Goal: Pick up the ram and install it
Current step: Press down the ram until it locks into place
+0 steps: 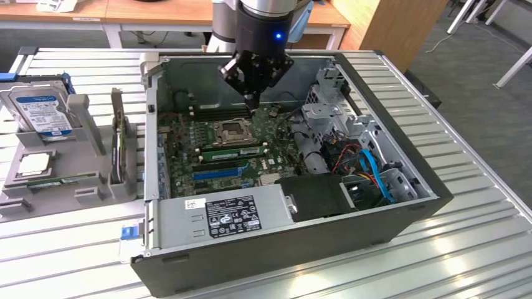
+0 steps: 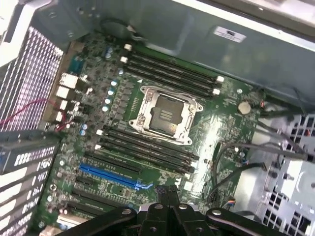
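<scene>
The open computer case [image 1: 399, 205] holds a green motherboard [image 1: 224, 149] with 1 empty processor socket [image 2: 165, 114]. Above it hangs the gripper [image 1: 251, 93], jaws closed on nothing. The ram [image 1: 62, 182] stands on its long edge in the grey holder [image 1: 96, 187] (beside the case), long axis running left-right in the exterior view.

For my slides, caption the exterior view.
Shut black gripper above green motherboard inside open grey computer case.
</scene>
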Robot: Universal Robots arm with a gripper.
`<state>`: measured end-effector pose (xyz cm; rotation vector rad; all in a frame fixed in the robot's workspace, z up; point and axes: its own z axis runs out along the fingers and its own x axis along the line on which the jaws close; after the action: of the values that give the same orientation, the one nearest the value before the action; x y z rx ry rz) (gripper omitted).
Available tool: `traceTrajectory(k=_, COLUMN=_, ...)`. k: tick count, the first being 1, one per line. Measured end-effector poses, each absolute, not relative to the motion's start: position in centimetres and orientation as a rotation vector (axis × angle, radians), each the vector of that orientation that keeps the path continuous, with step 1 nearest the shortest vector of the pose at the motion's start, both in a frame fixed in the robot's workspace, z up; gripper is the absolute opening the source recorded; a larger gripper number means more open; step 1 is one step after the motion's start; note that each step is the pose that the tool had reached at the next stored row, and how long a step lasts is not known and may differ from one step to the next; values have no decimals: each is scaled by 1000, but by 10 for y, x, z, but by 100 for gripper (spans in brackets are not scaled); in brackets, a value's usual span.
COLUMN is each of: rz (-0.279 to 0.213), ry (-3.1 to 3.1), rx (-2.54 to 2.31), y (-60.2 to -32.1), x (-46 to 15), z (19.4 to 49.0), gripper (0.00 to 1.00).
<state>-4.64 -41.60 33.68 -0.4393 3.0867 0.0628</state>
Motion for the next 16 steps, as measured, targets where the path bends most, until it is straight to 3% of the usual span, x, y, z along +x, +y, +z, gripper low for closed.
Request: traceTrajectory(k=16, rz=58, ry=3113, rx=-48, y=-416, x=-46, z=337, gripper=10)
